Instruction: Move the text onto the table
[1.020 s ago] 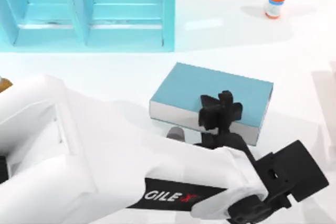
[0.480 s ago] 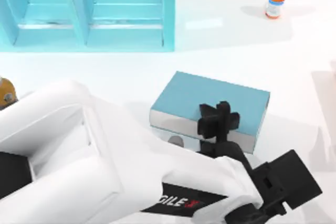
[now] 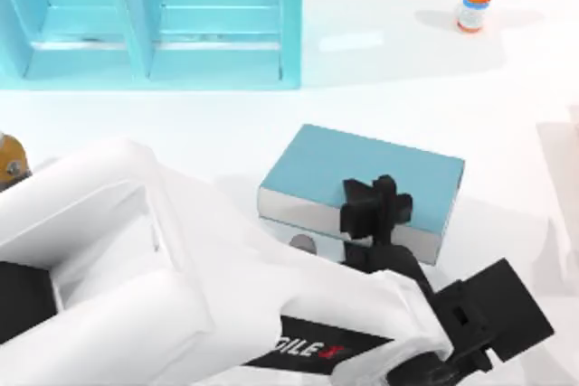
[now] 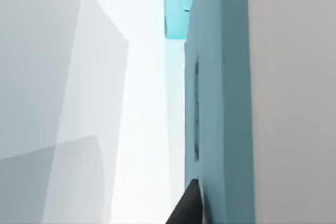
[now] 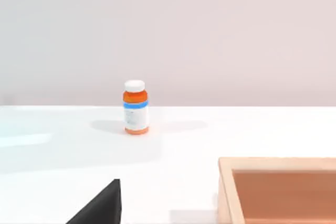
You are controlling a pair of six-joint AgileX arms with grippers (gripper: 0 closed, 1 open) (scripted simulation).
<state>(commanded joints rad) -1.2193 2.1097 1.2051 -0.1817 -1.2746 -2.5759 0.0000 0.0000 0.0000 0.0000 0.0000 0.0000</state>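
Left claw (image 3: 378, 208) clamps the text's (image 3: 362, 169) near edge, above the table (image 3: 407, 70).

Plain pale pinkish-grey wall (image 5: 210, 30) behind

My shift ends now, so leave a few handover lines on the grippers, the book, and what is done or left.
Left gripper: at the near edge of the teal-blue book, seemingly clamped on it.
Right gripper: parked, facing the orange pill bottle and a wooden tray.
Book: held above the white table, in front of the light-blue shelf unit.
Done: book appears gripped.
Left: set the book down, release and withdraw.
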